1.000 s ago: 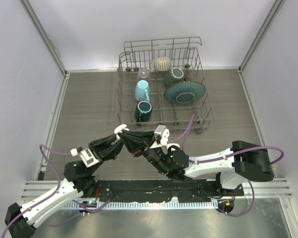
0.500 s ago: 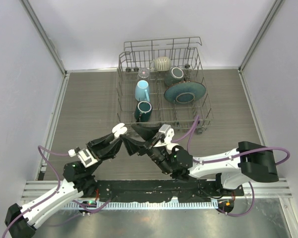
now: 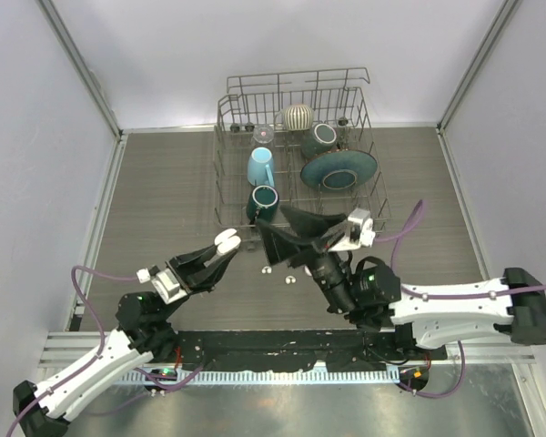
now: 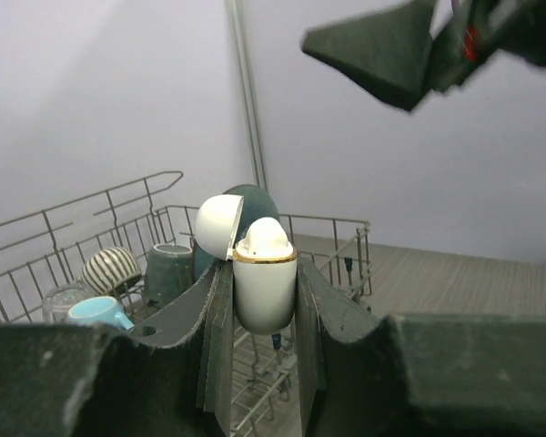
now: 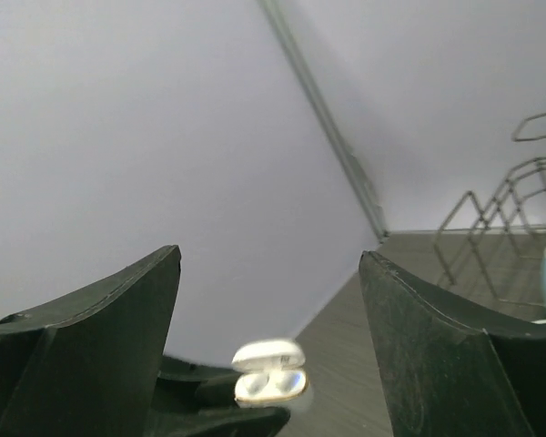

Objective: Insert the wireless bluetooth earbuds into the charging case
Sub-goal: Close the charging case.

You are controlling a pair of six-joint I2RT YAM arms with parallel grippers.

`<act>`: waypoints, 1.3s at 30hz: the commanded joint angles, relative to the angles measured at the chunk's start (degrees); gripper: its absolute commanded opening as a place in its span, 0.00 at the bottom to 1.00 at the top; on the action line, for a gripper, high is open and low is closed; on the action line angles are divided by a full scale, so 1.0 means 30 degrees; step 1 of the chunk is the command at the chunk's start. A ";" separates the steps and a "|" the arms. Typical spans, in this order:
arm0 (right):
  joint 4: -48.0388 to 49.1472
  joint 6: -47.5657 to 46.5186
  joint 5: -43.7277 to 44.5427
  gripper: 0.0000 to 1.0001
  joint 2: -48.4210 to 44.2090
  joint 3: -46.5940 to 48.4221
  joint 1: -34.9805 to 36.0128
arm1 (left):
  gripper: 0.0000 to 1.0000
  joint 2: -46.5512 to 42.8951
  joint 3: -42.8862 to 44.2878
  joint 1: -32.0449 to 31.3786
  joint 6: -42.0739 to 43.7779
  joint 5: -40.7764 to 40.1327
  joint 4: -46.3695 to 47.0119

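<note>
Gripped charging case (image 4: 264,296), lid open, in closed left tool (image 3: 223,248), raised off worktop (image 3: 164,200). Saw both earbuds lying on worktop. Found right tool (image 5: 268,259) spread wide, empty. Judged task about half done.

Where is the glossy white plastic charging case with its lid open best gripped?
Grip the charging case by the sides of its lower body, below the gold rim, coming from underneath. Its opening faces up and the lid is swung aside; this leaves both free.
</note>
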 commanded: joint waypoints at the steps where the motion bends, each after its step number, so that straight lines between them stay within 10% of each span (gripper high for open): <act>1: -1.1889 0.1293 0.5998 0.87 -0.0545 0.5589 -0.0653 | 0.00 -0.0508 0.1218 -0.0080 0.0790 0.1760 -0.2613; 5: -2.0718 0.4714 0.3087 0.92 -0.0336 0.8352 -0.2440 | 0.00 -0.0275 0.1511 -0.0080 0.0585 0.3197 -0.3229; 11: -2.3714 0.6776 -0.3061 0.92 -0.0193 0.8529 -0.4962 | 0.00 0.1160 0.2244 -0.0080 0.0147 0.4898 -0.3290; 30: -2.2463 0.9677 -0.8547 0.92 -0.1360 0.3263 -0.5139 | 0.00 0.2715 0.2303 -0.0051 -0.0352 0.3733 -0.2321; 39: -2.3545 1.3367 0.1025 0.92 -0.6690 -0.0639 -0.5168 | 0.03 0.2480 0.2595 -0.0080 -0.4943 0.0247 -0.7179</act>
